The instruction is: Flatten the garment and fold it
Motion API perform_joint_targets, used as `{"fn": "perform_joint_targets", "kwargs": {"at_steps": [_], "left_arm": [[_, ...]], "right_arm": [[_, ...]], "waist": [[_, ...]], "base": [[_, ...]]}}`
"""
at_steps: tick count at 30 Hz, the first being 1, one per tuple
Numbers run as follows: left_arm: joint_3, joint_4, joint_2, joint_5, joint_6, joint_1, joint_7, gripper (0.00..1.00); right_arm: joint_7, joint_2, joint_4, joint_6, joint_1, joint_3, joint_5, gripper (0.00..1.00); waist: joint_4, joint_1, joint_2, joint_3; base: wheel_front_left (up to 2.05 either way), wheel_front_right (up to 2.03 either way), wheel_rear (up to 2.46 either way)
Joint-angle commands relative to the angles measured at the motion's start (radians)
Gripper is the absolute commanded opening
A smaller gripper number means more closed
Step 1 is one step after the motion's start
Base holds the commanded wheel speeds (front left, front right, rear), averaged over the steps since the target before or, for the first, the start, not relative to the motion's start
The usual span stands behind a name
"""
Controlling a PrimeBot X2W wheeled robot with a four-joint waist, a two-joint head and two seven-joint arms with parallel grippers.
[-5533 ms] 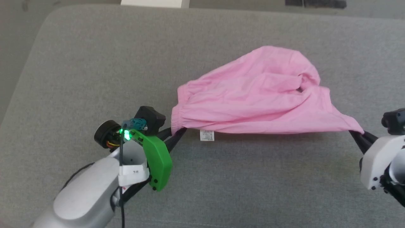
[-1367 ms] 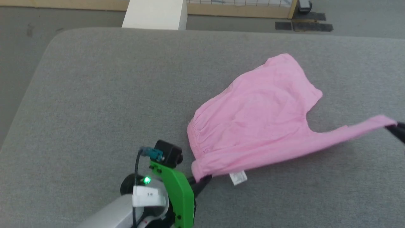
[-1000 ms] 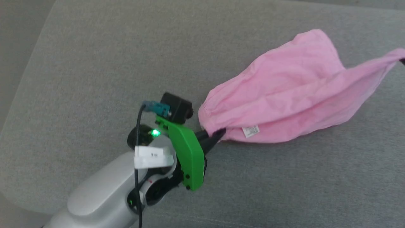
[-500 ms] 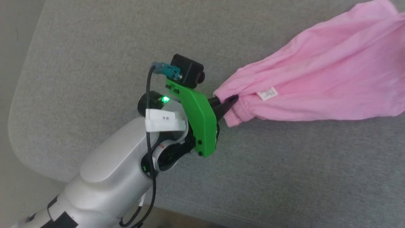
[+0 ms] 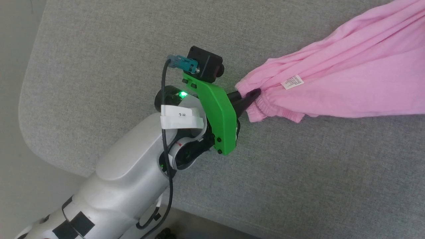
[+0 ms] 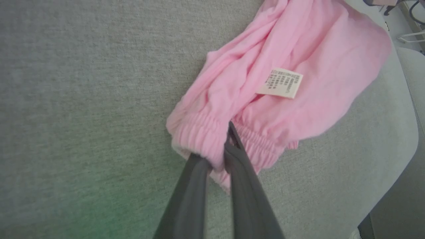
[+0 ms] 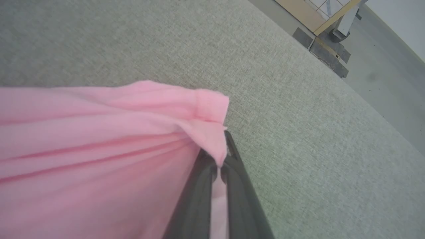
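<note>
Garment [image 5: 348,83] cloth was what both pairs of dark fingers had hold of. The left gripper [image 5: 252,94] had its fingers [image 6: 244,186] pinched on the gathered elastic waistband [image 6: 199,129], with pink folds bunched over and around the tips. The right gripper [image 7: 217,149] had its fingers [image 7: 196,199] pressed nearly together on a hemmed corner of the fabric, a sliver of pink caught between them.

From the left pinch the garment ran off in long pulled creases toward two o'clock in the head view and passed out at the three o'clock edge. A small white care label [image 6: 280,83] lay on the cloth just beyond the waistband, between two and three o'clock from the left fingertips. I could not tell whether the underside touched the cushion or hung just above it.

Behind the left fingers sat a bright green bracket [image 5: 215,113] carrying a black wrist camera [image 5: 206,64], and the pale forearm [image 5: 129,186] came up from seven o'clock.

Under everything was a broad grey woven cushion [image 5: 99,66], its rounded corner at eight o'clock in the head view, with plain grey floor [image 5: 13,186] beyond it. From the right wrist, the cushion's far edge ran toward one o'clock, where dark floor mats [image 7: 327,54] and a wooden rail [image 7: 315,11] stood on more grey floor.
</note>
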Motion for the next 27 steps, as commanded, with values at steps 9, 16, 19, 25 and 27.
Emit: {"fn": "perform_joint_targets", "kwargs": {"at_steps": [9,16,19,25,27], "left_arm": [[-0.002,0.052,0.003,0.037,-0.005,-0.009,-0.049,1.00],[0.039,0.060,0.031,0.017,0.026,0.054,-0.103,1.00],[0.079,0.048,0.050,0.030,0.058,0.082,-0.168,1.00],[0.132,0.057,0.125,0.176,0.146,0.137,-0.389,1.00],[0.142,0.063,0.144,0.219,0.178,0.165,-0.457,1.00]], "right_arm": [[-0.111,0.044,0.093,-0.002,-0.001,0.024,0.032,1.00],[-0.244,0.059,0.098,-0.002,0.083,0.050,0.105,1.00],[-0.316,0.053,0.088,-0.002,0.125,0.045,0.129,1.00],[-0.440,0.047,0.080,-0.002,0.223,0.014,0.160,1.00],[-0.457,0.051,0.083,-0.002,0.252,0.001,0.168,1.00]], "waist": [[-0.020,-0.0001,0.0000,-0.082],[-0.055,-0.0001,0.0000,-0.219],[-0.066,-0.0001,0.0000,-0.266],[-0.080,-0.0001,0.0000,-0.327],[-0.083,-0.0001,0.0000,-0.337]], "base": [[0.00,0.00,0.00],[0.00,0.00,0.00],[0.00,0.00,0.00],[0.00,0.00,0.00],[0.00,0.00,0.00]]}}
